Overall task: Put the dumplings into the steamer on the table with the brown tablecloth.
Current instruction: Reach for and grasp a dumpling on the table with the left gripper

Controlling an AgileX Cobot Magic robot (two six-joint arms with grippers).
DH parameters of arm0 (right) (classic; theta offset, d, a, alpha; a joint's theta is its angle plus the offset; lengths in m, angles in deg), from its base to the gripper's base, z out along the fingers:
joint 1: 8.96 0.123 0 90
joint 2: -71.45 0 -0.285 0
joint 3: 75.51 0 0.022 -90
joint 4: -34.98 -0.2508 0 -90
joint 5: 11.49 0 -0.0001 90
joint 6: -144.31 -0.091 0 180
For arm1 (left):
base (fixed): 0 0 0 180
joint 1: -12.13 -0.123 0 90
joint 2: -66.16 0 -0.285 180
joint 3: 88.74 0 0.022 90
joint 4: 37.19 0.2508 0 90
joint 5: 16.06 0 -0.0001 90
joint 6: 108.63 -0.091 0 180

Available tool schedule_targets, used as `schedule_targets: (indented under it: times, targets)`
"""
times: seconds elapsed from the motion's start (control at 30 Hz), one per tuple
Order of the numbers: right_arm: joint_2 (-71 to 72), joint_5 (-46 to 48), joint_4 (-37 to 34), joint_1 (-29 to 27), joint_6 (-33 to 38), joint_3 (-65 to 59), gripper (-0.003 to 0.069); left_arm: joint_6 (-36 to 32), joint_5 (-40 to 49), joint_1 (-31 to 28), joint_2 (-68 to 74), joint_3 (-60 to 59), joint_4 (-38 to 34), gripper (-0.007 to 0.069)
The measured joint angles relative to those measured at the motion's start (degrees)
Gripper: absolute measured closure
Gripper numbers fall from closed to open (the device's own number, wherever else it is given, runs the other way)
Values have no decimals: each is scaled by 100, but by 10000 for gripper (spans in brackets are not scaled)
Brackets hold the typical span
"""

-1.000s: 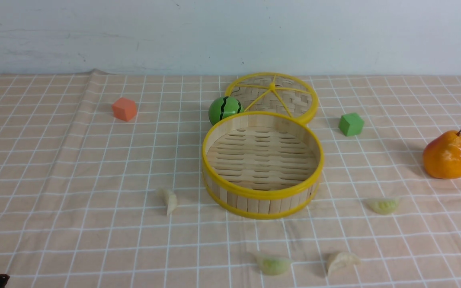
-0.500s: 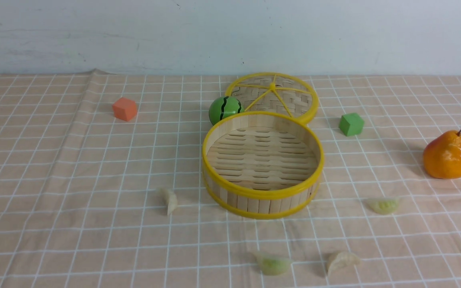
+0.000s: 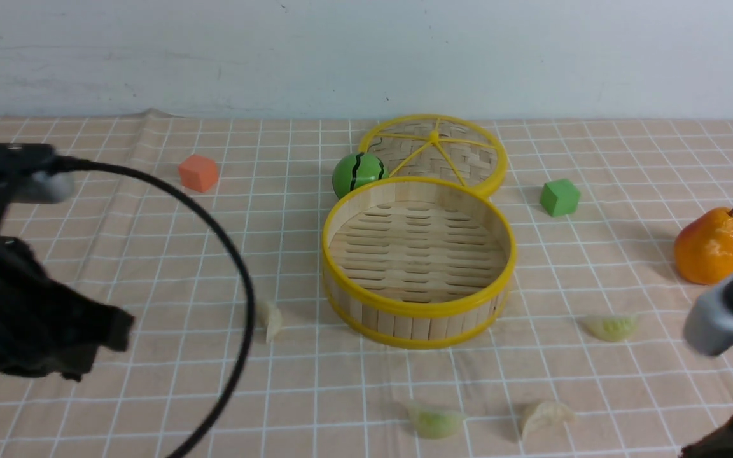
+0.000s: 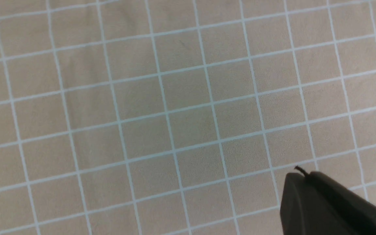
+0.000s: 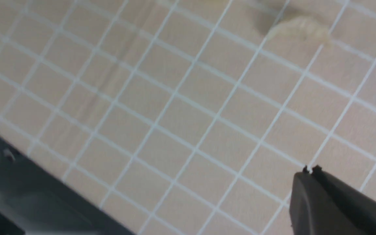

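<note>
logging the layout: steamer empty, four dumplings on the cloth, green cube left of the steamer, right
One thing is off: the front view shows the green cube to the right of the steamer, not its left. The rest holds: the steamer is empty and all four dumplings lie on the cloth.

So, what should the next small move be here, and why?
Probably ease the right arm's fingers over the pale cream crescent dumpling in their wrist view and down toward it: the round bamboo steamer with yellow rims is empty, and that dumpling lies on the brown grid tablecloth, apart from the fingers.
</note>
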Motion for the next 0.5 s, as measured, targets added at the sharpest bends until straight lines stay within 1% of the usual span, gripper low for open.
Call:
schedule_targets:
  times: [0.03,0.07,0.1,0.13,0.2,0.3,0.33,0.4,0.5]
  targets:
    - [-108,100,223,303,-156,11,675,218,-27,183,299,174,165,631]
    - [-120,112,281,340,-183,11,675,257,-33,229,400,201,189,627]
    - [-187,177,435,584,-361,19,674,551,-83,335,809,432,353,601]
    - [-188,177,449,608,-377,19,674,586,-92,344,809,462,366,601]
    - [-177,190,519,790,-549,37,672,938,-225,376,1521,880,474,515]
    - [-93,172,519,825,-613,47,670,1188,-445,376,2156,1285,499,397]
    - [-43,171,519,825,-620,47,669,1294,-543,376,2358,1431,511,338]
    - [34,171,519,825,-620,47,669,1415,-682,376,2730,1612,517,246]
    - [147,171,526,825,-631,47,669,1536,-791,376,3228,1866,517,148]
